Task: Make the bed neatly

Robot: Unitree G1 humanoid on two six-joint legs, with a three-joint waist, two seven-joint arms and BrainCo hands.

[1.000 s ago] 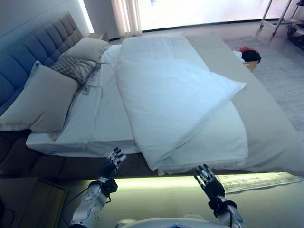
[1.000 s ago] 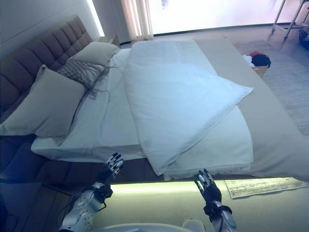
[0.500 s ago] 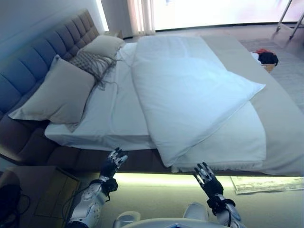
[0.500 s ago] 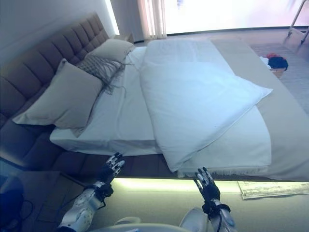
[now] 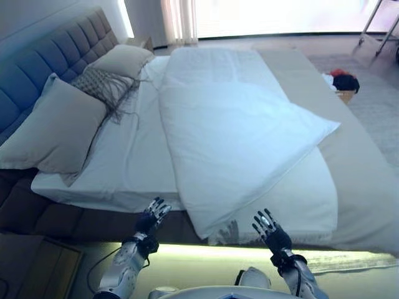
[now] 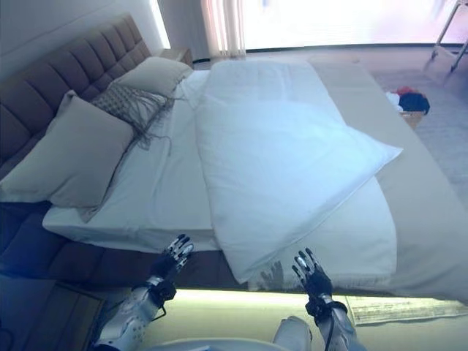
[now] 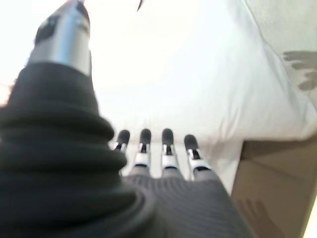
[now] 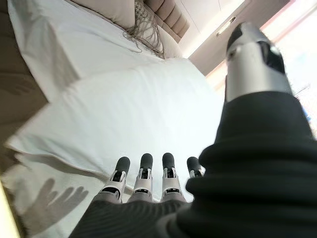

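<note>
Wide bed with grey tufted headboard (image 5: 56, 56) before us. White duvet (image 5: 230, 131) folded askew over it, corner hanging at near edge. Beige pillows (image 5: 53, 128) at head. Our left hand (image 5: 151, 218) and right hand (image 5: 269, 230) hover by near edge, fingers straight, holding nothing.

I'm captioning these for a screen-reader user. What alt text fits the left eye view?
A white duvet lies crooked and folded across a bed with an upholstered headboard and pillows at the robot's left. At the near edge, the left robot hand and the right robot hand are raised, open and holding nothing.
</note>
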